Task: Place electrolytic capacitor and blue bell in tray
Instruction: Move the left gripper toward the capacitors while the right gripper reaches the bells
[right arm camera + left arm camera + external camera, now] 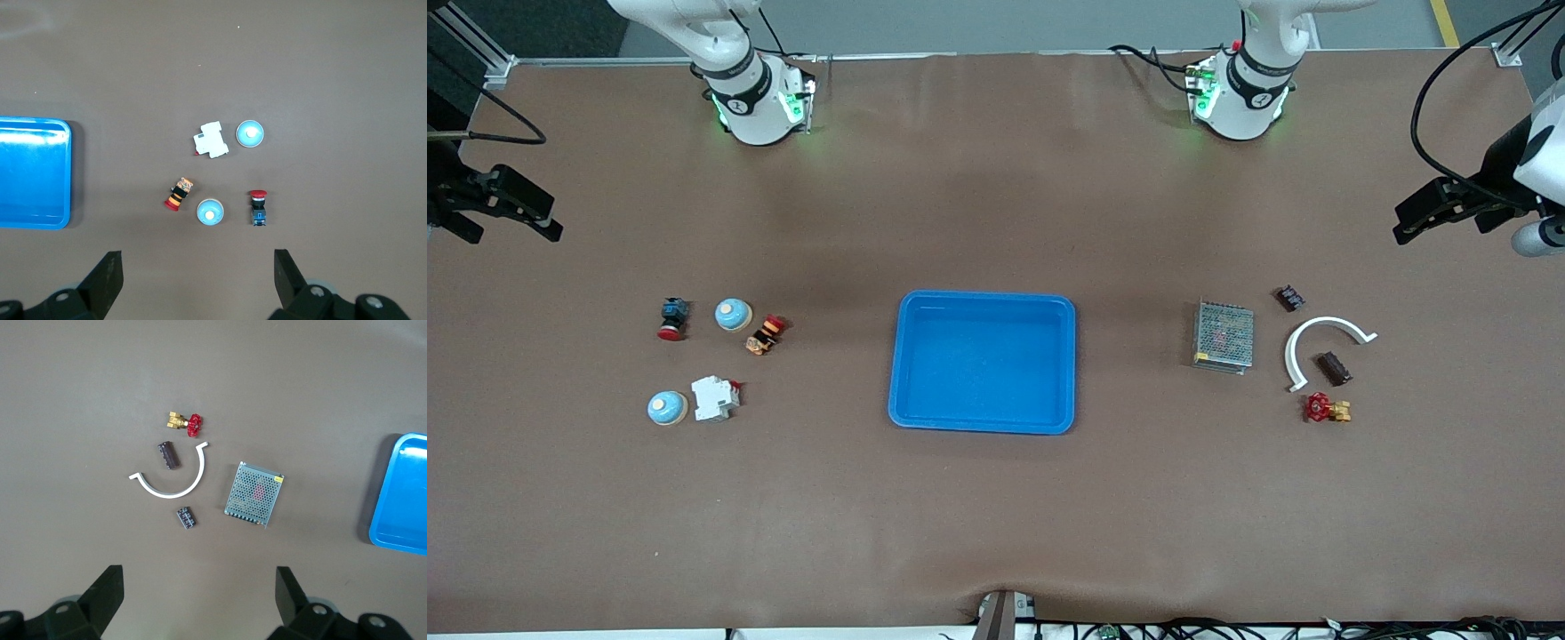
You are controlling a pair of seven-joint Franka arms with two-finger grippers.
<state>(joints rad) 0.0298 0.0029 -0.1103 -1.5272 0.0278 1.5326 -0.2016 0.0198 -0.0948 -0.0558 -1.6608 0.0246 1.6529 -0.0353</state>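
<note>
In the middle of the brown table [996, 516] lies the bright-blue tray [911, 418], and nothing sits in it. Toward the right arm's end of the table are two blue bells: one blue bell [733, 314] between a red-capped push button [672, 318] and an orange-and-red switch [765, 334], and a second blue bell [667, 407] nearer the front camera, just beside a white circuit breaker [714, 397]. Toward the left arm's end, a metal mesh box [1224, 336] stands near a white curved clip [1323, 342], a red-handled brass valve [1327, 409] and two small dark parts. The dark cylinder inside the clip's curve looks like the electrolytic capacitor [1334, 368]; the other dark component [1288, 298] lies farther from the front camera.

The right gripper [198, 277] hangs high over the bell cluster, jaws spread wide and empty. The left gripper [199, 592] hangs likewise over the capacitor group, wide open and holding nothing.

Judging from this, no pick has begun. The next move likely calls for each arm to descend on its own target; the capacitor lies close to the clip, so the fingers need careful alignment.
</note>
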